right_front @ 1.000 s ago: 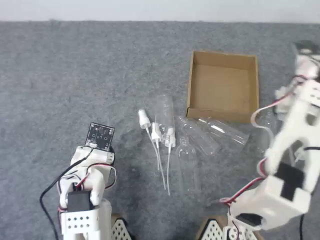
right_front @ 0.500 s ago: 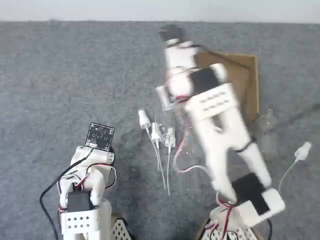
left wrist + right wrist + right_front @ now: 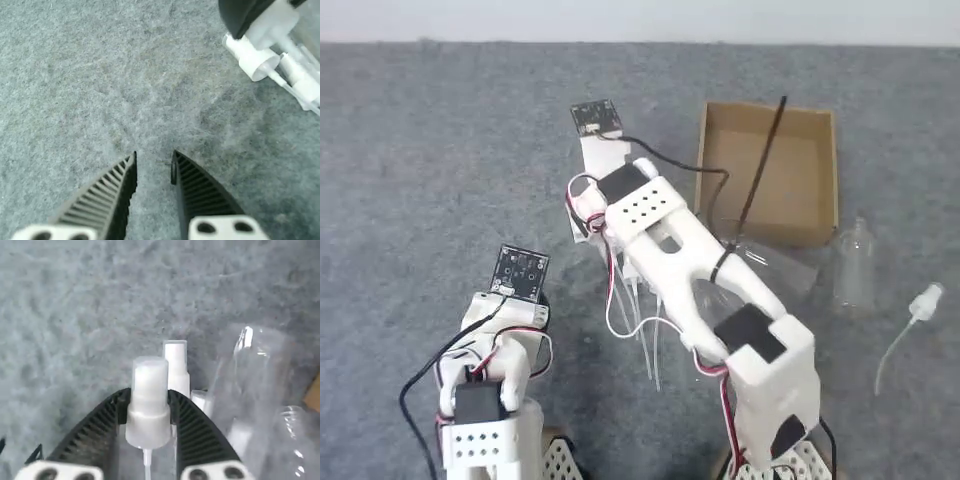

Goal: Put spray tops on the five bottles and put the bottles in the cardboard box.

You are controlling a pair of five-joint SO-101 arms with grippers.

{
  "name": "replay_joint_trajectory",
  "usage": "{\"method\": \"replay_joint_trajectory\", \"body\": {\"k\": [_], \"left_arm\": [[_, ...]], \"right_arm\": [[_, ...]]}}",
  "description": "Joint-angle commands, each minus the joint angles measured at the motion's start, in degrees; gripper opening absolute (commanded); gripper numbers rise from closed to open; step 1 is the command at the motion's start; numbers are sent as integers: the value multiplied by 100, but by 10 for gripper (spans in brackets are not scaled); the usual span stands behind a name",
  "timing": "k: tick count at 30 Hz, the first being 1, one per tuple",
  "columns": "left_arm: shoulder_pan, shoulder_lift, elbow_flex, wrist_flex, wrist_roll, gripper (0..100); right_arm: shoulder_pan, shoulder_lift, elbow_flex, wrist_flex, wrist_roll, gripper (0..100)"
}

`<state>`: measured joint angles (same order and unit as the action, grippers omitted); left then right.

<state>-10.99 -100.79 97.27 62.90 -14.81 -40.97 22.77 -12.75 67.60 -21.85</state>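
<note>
Snugly inside right tool (image 3: 148,399): spray top (image 3: 148,382)

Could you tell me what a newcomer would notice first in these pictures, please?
The right arm sprawls across the table's middle, its fingers clamped on a spray top beside the heap of clear bottles. Right of the cardboard box, one bottle and another spray top sit apart.
</note>
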Motion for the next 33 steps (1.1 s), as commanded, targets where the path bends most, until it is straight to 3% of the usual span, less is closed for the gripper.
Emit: {"method": "replay_joint_trajectory", "body": {"k": [1,4,10,18,27,33], "left_arm": [[-26,-44,-57,18,-62,100],[-26,-44,-57,18,-62,100],[-26,-44,-57,18,-62,100],[-26,-35,-57,18,-62,100],[-26,-35,-57,18,-62,99],[-26,-35,-57,18,-62,99]], "right_arm": [[-75,-4,-70,-136,-88,7],[-75,110,-79,-145,-79,18],[-268,286,-70,-127,-97,139],[-277,347,-79,-75,-79,148],[629,-716,-88,655,-62,145],[1086,-1833,-88,1077,835,145]]}}
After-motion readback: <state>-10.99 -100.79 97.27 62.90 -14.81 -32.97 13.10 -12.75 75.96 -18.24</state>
